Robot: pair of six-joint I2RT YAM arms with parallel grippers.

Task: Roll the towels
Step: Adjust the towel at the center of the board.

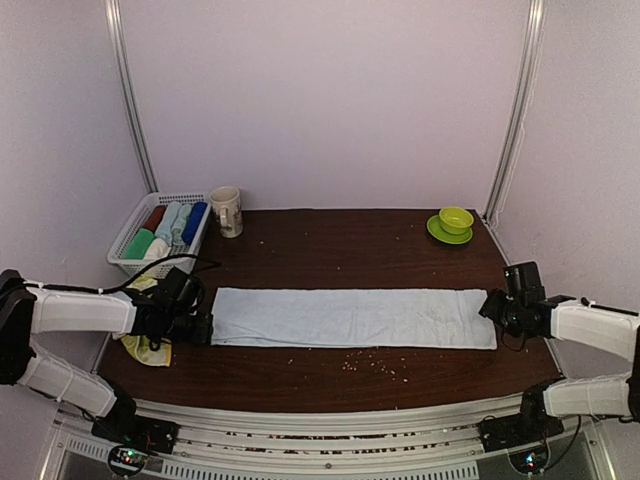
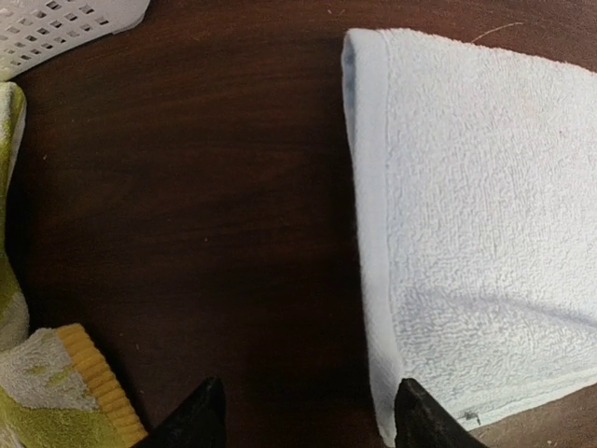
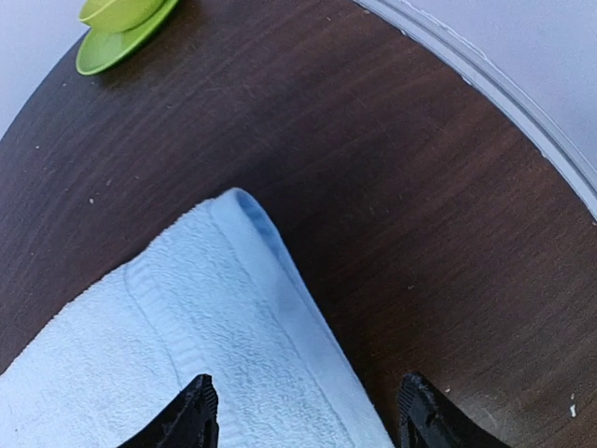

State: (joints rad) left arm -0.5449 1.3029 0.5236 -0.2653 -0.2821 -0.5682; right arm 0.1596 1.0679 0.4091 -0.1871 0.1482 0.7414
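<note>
Two pairs hang spread and empty: left fingers (image 2: pixel 422 422) and right fingers (image 3: pixel 193 416), one at each end of the blue-white towel (image 1: pixel 350 317), laid flat along the surface (image 1: pixel 350 250), likely for rolling. The yellow-green towel (image 1: pixel 145 348) lies bunched at the left, with the basket (image 1: pixel 128 262) behind.

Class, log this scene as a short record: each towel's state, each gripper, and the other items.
blue-white towel: spread flat, unrolled
yellow-green towel: crumpled at left edge, unrolled
left gripper: open, at blue-white towel's left end
right gripper: open, at its right end
basket: back left, holding rolled cloths
mug: beside basket
green bowl: on saucer, back right
</note>
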